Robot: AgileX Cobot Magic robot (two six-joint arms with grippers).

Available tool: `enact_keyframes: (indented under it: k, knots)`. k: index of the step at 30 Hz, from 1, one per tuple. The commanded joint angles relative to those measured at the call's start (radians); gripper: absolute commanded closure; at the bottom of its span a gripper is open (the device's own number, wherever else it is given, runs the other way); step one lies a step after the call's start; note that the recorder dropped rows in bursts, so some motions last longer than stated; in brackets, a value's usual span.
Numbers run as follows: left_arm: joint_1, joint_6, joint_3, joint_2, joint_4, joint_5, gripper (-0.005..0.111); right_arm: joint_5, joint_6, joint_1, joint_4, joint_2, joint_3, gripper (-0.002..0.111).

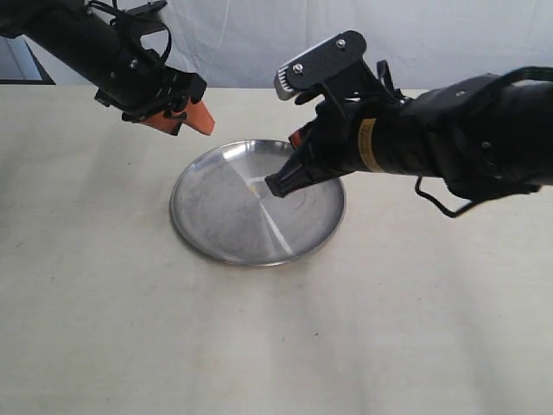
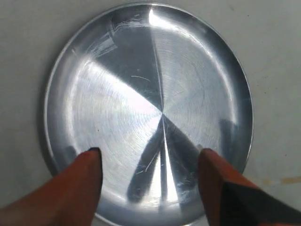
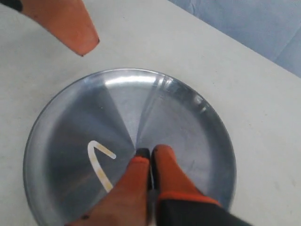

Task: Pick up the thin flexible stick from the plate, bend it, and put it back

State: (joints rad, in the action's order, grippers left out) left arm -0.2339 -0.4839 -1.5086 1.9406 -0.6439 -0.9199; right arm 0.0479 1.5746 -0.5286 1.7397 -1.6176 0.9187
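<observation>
The silver plate (image 1: 216, 246) (image 2: 108, 117) (image 3: 188, 122) lies on the pale table. Held up over it is the thin cream stick (image 3: 95, 160) (image 1: 257, 185), bent into a sharp hook; one end runs out of sight under my right gripper's finger. My right gripper (image 1: 273, 186) (image 3: 149, 153) is well above the plate's middle, fingers shut on the stick. My left gripper (image 1: 190, 124) (image 2: 149, 151) hangs open above the plate's far-left rim, empty. Part of the stick shows at the right edge of the left wrist view.
A white cloth backdrop (image 1: 259, 35) hangs behind the table. One orange finger of the left gripper (image 3: 70, 23) shows in the right wrist view, above the table beyond the plate's rim. Bare tabletop (image 1: 276, 346) surrounds the plate.
</observation>
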Motion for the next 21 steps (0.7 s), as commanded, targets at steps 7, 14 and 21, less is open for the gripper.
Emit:
enact_keyframes:
  k: [7,14,21]
  knots:
    - [0.043,0.082,-0.006,-0.065,0.039,0.024,0.052,-0.002,0.059,-0.003,-0.011,-0.229,0.172,0.109]
    - [0.065,0.084,-0.006,-0.08,0.041,0.02,0.052,0.001,0.061,-0.003,-0.031,-0.31,0.239,0.107]
    - [0.065,0.084,-0.006,-0.08,0.044,0.02,0.052,0.053,0.063,-0.001,-0.085,-0.327,0.256,0.066]
